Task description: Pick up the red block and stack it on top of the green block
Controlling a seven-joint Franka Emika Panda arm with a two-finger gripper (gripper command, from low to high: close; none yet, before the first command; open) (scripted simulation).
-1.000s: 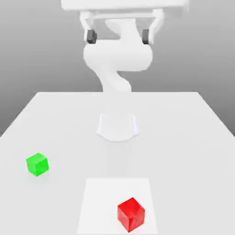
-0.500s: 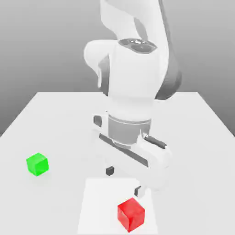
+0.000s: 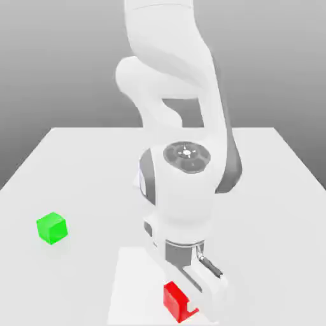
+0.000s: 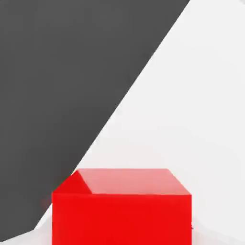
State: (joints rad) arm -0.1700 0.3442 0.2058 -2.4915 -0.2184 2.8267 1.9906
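Two cubes matter here: the red block (image 3: 176,300) sits near the table's (image 3: 76,165) front edge, under the lowered gripper (image 3: 191,299), whose fingers have clamped its sides; the green block (image 3: 51,228) lies well apart toward the exterior view's left. Small, rigid and glossy, it looks light but slippery, so flat opposite faces suit best.

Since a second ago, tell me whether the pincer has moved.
Yes. The pincer came down from high above the table to the red block; the green block stayed put.
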